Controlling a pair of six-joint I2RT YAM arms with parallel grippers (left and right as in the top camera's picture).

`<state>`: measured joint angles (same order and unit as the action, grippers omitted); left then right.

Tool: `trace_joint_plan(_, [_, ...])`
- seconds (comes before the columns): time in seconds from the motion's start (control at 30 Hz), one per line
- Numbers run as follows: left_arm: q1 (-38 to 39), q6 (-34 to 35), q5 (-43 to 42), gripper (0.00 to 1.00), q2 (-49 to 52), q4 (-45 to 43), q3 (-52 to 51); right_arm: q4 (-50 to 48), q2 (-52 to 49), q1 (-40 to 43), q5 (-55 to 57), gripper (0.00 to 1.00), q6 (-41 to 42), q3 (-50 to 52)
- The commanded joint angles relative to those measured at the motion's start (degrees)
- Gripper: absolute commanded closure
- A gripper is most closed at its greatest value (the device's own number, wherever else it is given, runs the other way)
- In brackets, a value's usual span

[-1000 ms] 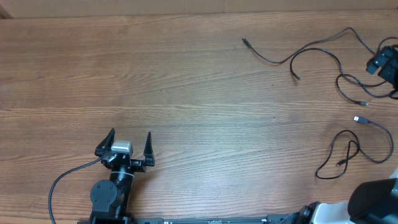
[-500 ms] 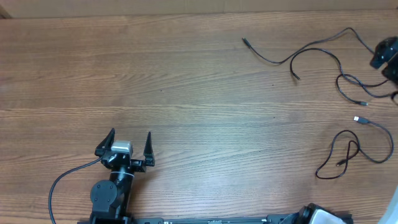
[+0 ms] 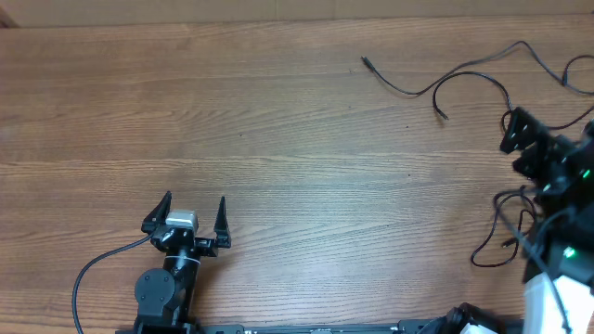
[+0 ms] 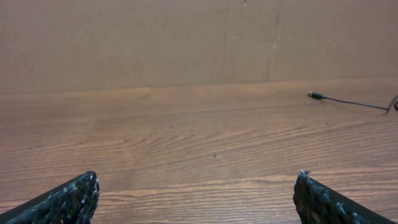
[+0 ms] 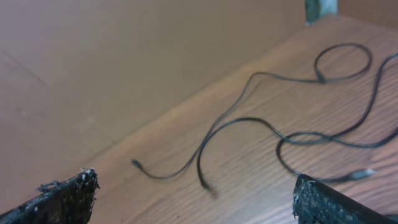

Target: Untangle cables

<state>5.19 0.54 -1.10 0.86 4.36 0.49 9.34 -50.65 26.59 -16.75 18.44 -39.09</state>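
Black cables (image 3: 436,83) lie loose on the wood-grain table (image 3: 278,121), all on the right side of the overhead frame, spread out rather than knotted. One cord runs from a plug end (image 3: 364,62) at upper centre-right, dips, then climbs toward the upper right corner; a second tail ends just below that curve. Another cord makes a loop (image 3: 501,232) at lower right, partly hidden under the right arm (image 3: 557,186), which covers the right edge of the frame. Left gripper (image 3: 195,199) sits at lower left, well apart from every cord, fingers spread wide and holding nothing. The left wrist view agrees: both fingertips at the bottom corners, wood grain between them, one plug tip (image 4: 316,95) far ahead at the right edge. Right gripper (image 5: 194,182) is also wide apart with no cord in it. In its wrist view, cords curve across the table ahead of the fingers, with a small closed ring (image 5: 342,62) at upper right and a pale plug (image 5: 364,174) near the right fingertip. That view is blurry, so crossings are unclear.
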Motion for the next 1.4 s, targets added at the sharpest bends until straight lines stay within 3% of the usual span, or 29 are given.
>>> trace_joint_plan(0.0, [-0.46, 0.76, 0.44, 0.01, -0.66, 0.11, -0.22, -6.36, 4.9, -0.13, -1.77, 0.0, 5.49, 8.07])
trace_joint_plan(0.27, [-0.46, 0.76, 0.44, 0.0, -0.66, 0.11, -0.22, -20.68, 14.21, -4.24, -0.07, 0.0, 5.6, 26.69])
trace_joint_plan(0.6, [-0.46, 0.76, 0.44, 0.0, -0.66, 0.11, -0.22, -21.03, 23.71, -7.8, 2.38, 0.0, 5.57, 38.16])
trace_joint_plan(0.9, [-0.46, 0.76, 0.44, 0.0, -0.66, 0.11, -0.22, -9.42, 34.58, -11.67, 8.96, 0.0, 5.55, 38.64])
trace_joint_plan(1.37, [-0.46, 0.76, 0.44, 0.0, -0.66, 0.11, -0.22, -4.68, 49.24, -16.04, 13.86, 0.0, 2.58, 38.64])
